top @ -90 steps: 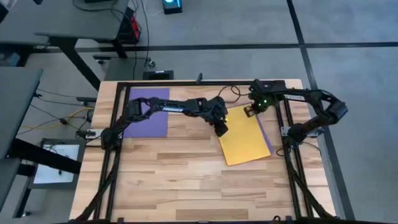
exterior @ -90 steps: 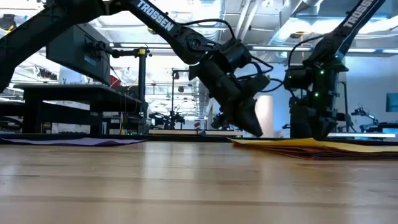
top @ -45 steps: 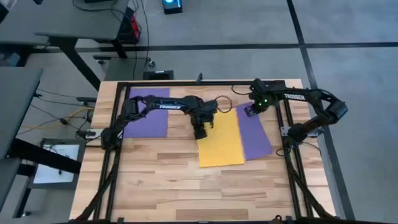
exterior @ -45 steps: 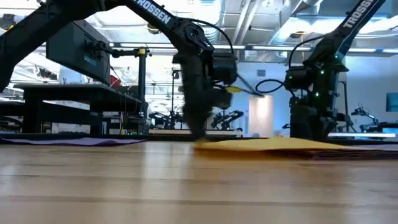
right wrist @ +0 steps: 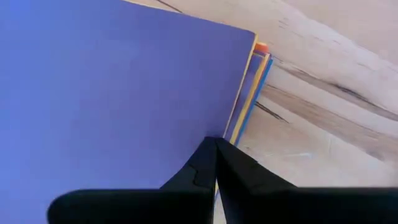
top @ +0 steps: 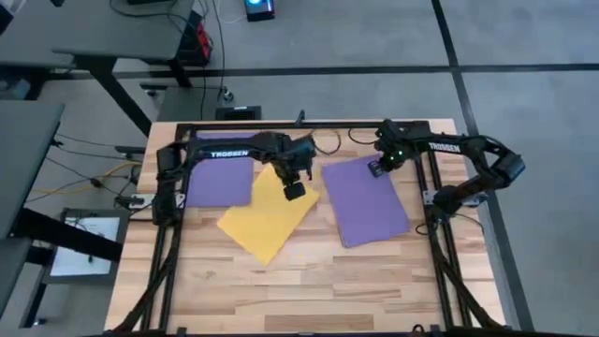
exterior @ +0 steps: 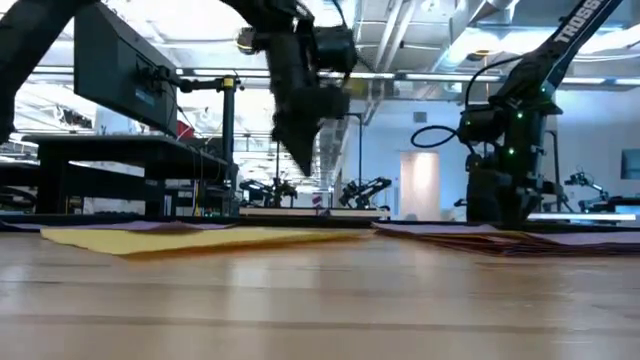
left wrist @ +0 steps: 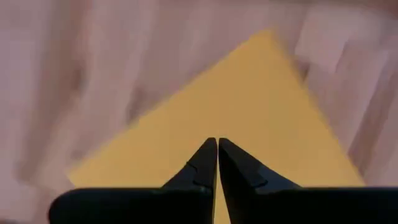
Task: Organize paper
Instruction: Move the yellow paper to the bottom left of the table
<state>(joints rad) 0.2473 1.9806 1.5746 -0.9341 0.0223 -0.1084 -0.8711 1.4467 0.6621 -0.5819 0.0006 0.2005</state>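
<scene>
High view first: white TROSSEN lettering reads along both dark arms. The left hand (top: 294, 190) sits with its fingers closed, tips down in the air above a yellow sheet (top: 267, 212), which lies turned diagonally on the wooden surface (top: 309, 281). A purple sheet (top: 220, 181) lies flat just beside it under the left arm. The right hand (top: 376, 168) presses on the far edge of a purple-topped stack (top: 366, 200) near the surface's right side, well apart from the yellow sheet.

Low view: TROSSEN shows partly on the right arm at the upper right; the yellow sheet (exterior: 190, 238) lies flat with the stack (exterior: 520, 238) to its right.

Left wrist view: the clenched fingers (left wrist: 202, 167) meet over blurred yellow paper; they do not pinch it.

Right wrist view: closed fingers (right wrist: 205, 168) rest at the stack's edge, where yellow, orange and blue edges (right wrist: 254, 81) peek out beneath the purple top.
</scene>
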